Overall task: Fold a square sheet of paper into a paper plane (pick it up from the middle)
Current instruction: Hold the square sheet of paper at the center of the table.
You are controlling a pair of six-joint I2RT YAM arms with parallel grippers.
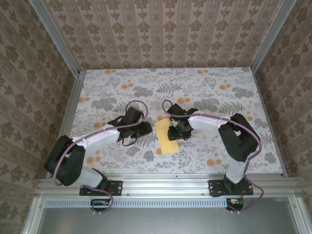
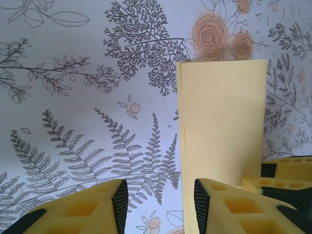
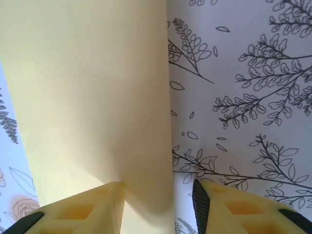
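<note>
Pale-yellow square sheet of paper (image 1: 165, 141), doubled into a long rectangle, lies flat at the middle of the table (image 1: 122, 92), long sides running from the near edge toward the far edge. The left gripper (image 1: 146, 130) stands just beside its left long side and the right gripper (image 1: 175, 132) over its right long side. Both pairs of jaws are released: parted, with a visible gap, grasping nothing.

The left wrist view shows the left gripper (image 2: 158, 195) straddling the sheet's (image 2: 222, 122) left side, where two layer edges lie slightly out of register; this appears to be the open side, with the fold opposite. The right wrist view shows the right gripper (image 3: 158, 195) straddling the other long side of the sheet (image 3: 87, 97).

Judged step: the centre crease is made and no nose corner is turned yet. To do the next fold well, one gripper should probably press the sheet to the table while the other takes the top layer alone, with a shallow pinch at the edge. Thin paper is likely to slide or buckle, so the lift should be slow and each crease pressed along its whole length.
</note>
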